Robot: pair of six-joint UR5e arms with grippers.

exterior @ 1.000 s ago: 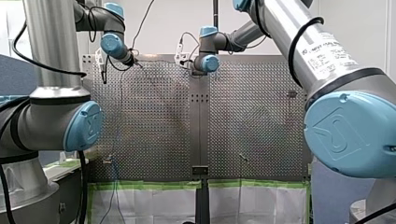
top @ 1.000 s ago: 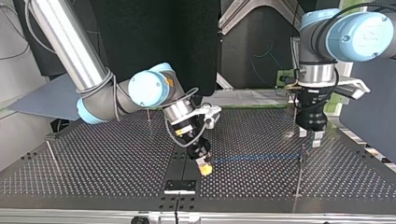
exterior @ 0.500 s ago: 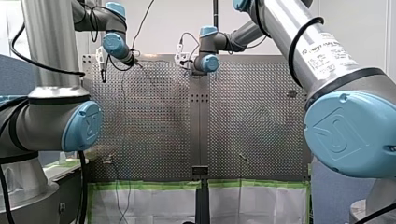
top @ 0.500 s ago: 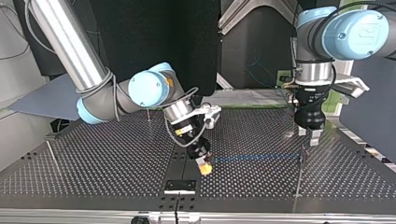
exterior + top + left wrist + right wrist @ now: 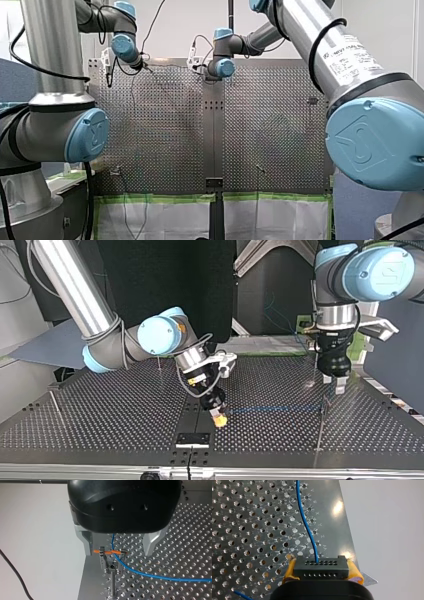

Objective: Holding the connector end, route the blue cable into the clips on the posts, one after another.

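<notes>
Progress looks early: the thin blue cable appears seated in the small metal clip on one slim post, just under my left gripper, whose metal jaws stand apart, holding nothing; my right gripper clamps yellow pads on the black rectangular connector; another thin post across the perforated metal table looks unthreaded.

Our left gripper's metal fingers stand wide apart. Between them the blue cable runs through the clip atop its post.
</notes>
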